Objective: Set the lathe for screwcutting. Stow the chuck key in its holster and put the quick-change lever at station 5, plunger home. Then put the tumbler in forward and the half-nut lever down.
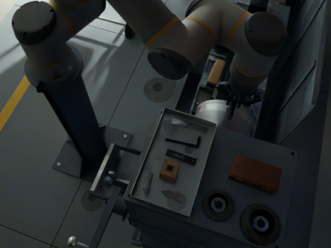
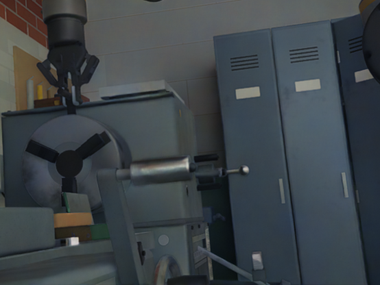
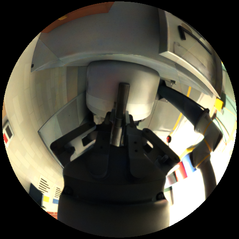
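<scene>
My gripper points straight down over the top of the lathe chuck. I have closed it on the handle of the chuck key. The key is a dark knurled bar standing in the top of the round steel chuck. The chuck has three dark jaws on its face. The holster, the quick-change lever, the tumbler and the half-nut lever I cannot pick out.
A shallow tool tray sits on the headstock top with a hex key, a scale and an orange block. An orange case and two change gears lie beside it. Blue lockers stand behind. A ball-ended lever sticks out from the headstock.
</scene>
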Robot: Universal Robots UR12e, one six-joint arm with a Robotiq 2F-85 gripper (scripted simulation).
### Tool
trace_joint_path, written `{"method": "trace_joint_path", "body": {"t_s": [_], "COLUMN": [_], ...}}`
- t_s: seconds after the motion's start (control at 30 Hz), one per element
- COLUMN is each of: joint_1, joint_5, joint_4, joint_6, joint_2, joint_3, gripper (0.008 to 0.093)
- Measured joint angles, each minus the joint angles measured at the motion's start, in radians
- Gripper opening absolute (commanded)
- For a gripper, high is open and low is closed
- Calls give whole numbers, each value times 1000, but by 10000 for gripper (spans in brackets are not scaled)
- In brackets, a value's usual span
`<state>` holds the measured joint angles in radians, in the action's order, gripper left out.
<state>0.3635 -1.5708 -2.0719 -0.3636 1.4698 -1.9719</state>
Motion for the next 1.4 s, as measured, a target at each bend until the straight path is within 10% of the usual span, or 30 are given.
{"method": "trace_joint_path", "body": {"t_s": [1.4], "joint_1": [0], "joint_5": [0], "joint_4": [105], "joint_6": [0], "joint_2": [43], "joint_3": [63], "gripper": [80]}}
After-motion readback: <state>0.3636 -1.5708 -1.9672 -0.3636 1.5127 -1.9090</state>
